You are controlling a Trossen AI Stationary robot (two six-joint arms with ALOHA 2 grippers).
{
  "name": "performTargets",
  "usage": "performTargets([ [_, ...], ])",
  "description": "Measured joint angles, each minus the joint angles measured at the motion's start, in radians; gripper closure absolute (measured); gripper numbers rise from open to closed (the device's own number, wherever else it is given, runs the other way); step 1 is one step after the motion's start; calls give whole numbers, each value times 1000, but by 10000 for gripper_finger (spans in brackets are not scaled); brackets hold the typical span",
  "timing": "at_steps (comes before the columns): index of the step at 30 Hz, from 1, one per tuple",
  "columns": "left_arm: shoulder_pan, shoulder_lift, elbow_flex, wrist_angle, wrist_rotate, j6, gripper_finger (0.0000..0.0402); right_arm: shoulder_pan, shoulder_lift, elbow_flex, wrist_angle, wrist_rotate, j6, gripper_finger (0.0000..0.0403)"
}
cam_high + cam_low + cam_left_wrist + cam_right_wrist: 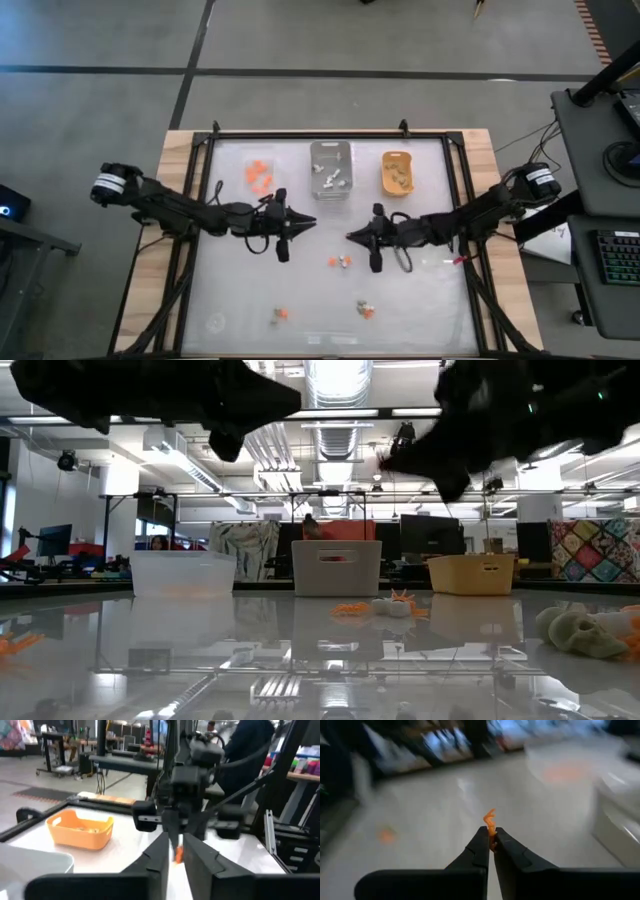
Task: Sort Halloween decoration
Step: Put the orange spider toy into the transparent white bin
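My right gripper [350, 236] hangs over the middle of the table, shut on a tiny bright orange trinket [491, 824]. My left gripper [312, 222] faces it from the left at a somewhat greater height, its fingers [159, 857] a narrow gap apart with nothing between them. Loose Halloween decorations lie on the table in three small mixed groups [365, 307]. At the far edge stand a clear tray [258, 175] holding orange trinkets, a grey tray [330, 165] and an orange-yellow tray [397, 172]. My right gripper pinches the orange trinket's lower end [492, 839] between its two fingertips. The rest of the trinket sticks out beyond the tips. The fingers point nearly level toward the table's left, and the trinket is lifted clear of the table.
Both arms reach in from the table's left and right sides and nearly meet at the middle. In the low view a pale skull trinket [580, 632] lies near the front right. A black frame [330, 135] borders the white table top.
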Motion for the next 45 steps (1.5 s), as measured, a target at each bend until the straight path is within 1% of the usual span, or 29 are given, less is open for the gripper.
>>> performTargets([
  [2,-2,33,0,55,2,21,341,-10,0,19,82,-60,-35,394],
  [4,-4,69,0,109,32,48,318,-15,9,43,143,-105,-72,394],
  [8,-12,137,0,207,115,108,280,-24,25,111,176,-176,-127,394],
  [11,-18,181,0,277,135,132,267,-25,45,161,175,-182,-152,394],
  [15,-22,228,0,374,136,139,265,-27,75,212,172,-188,-162,394],
  [18,-24,247,2,426,147,140,268,-31,90,231,162,-189,-162,394],
  [21,-27,247,2,441,163,142,272,-36,96,236,159,-189,-161,394],
  [24,-26,247,2,437,211,142,276,-44,96,236,163,-189,-154,394],
  [32,-26,245,4,440,214,135,291,-52,96,236,155,-189,-160,394],
  [39,-26,245,17,439,200,134,334,-53,94,236,153,-189,-162,394],
  [45,-26,245,17,438,193,134,390,-53,94,236,143,-191,-167,394],
])
